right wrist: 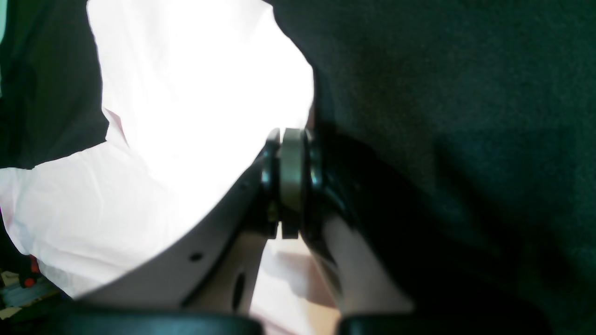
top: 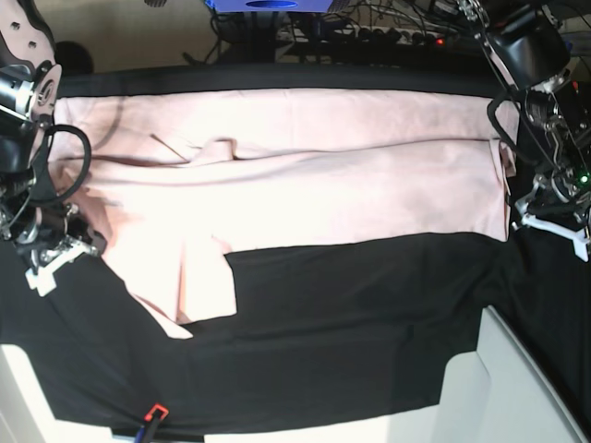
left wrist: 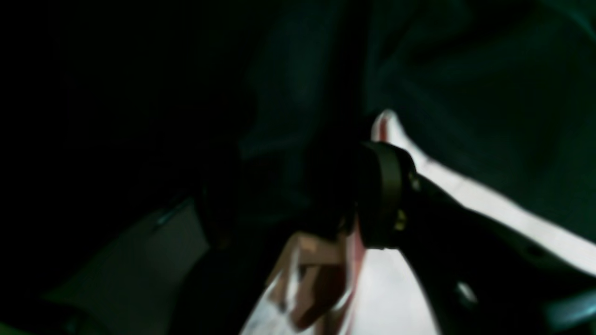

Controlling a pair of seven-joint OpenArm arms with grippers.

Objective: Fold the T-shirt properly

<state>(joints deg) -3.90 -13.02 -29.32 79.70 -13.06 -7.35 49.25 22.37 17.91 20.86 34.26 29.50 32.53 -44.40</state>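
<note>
The large pale pink short-sleeved cotton T-shirt (top: 305,175) is lying folded over lengthwise across the far half of the black cloth-covered table (top: 369,323), running sideways between the two arms, with one sleeve (top: 199,281) jutting toward the near edge. The right gripper (right wrist: 291,179) is sitting at the shirt's edge on its own side; in the right wrist view its fingers (right wrist: 292,177) are pressing together with no gap showing, the bright pink cloth lying just to one side of them and the dark table cover to the other, though whether any fabric is caught between them cannot be told. The left gripper (top: 552,226) is sitting just past the shirt's opposite edge; the left wrist view is dark and blurred, showing one black finger (left wrist: 386,195) beside a pale strip of the shirt's hem, and its jaws are about half open, though whether they are moving cannot be told.
</note>
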